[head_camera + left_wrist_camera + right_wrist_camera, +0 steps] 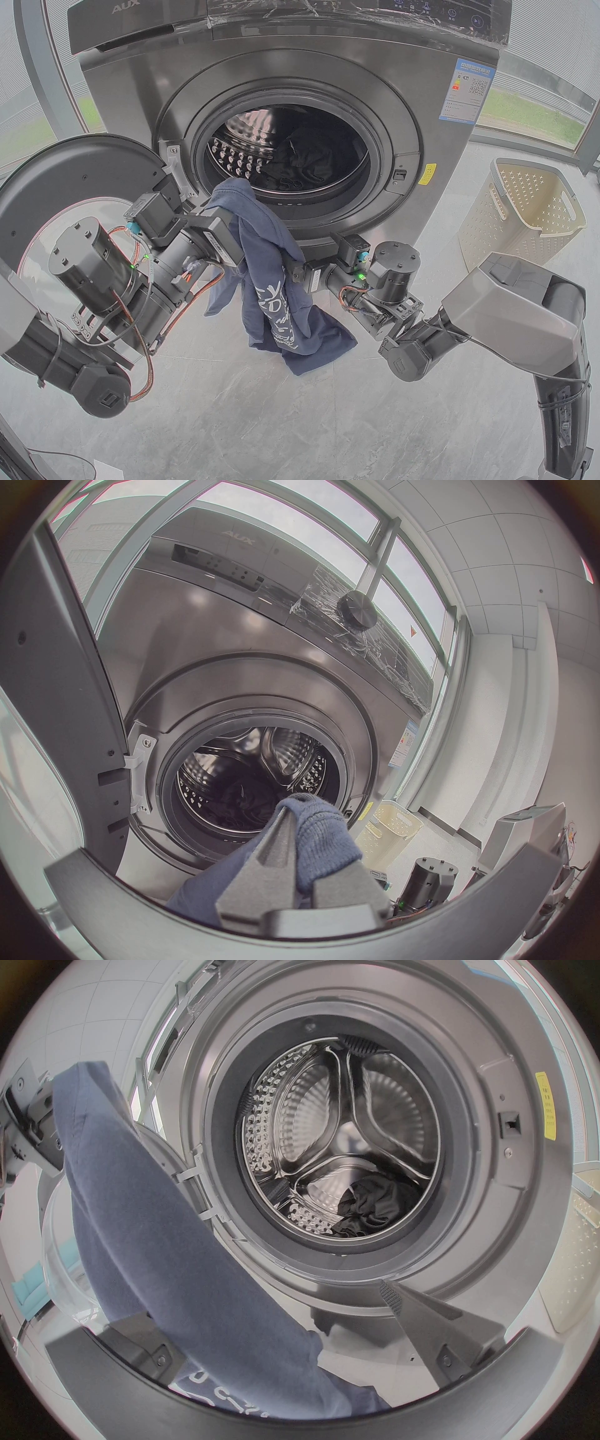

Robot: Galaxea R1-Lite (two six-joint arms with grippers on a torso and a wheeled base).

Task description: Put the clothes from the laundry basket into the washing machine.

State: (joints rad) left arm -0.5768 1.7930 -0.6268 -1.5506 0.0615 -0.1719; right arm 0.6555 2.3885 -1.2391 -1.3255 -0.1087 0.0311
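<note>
currently the blue shirt (pixel 275 275) hangs in front of the washing machine (pixel 406 94), just outside the round opening and below its lower lip. its top bunch is level with the rim of the opening, and the rest drops in long folds with white print showing. whether the lower end touches the floor (pixel 281 412) i cannot tell.

the left claw (pixel 312 849) is closed tight on the top of the shirt, with blue cloth squeezed between its two fingers (pixel 269 867). it holds the shirt up at the left side of the opening.

the right claw (pixel 259 1304) sits lower, against the hanging middle of the shirt. its jaws stand wide apart and grip nothing, and the cloth drapes across one of its fingers.

inside the drum (pixel 250 144) a dark garment (pixel 375 1200) lies crumpled at the bottom. the door (pixel 75 181) is swung fully open to the left, behind the left arm.

the laundry basket (pixel 531 212), cream and perforated, sits on the floor to the right of the machine, well apart from both claws.
</note>
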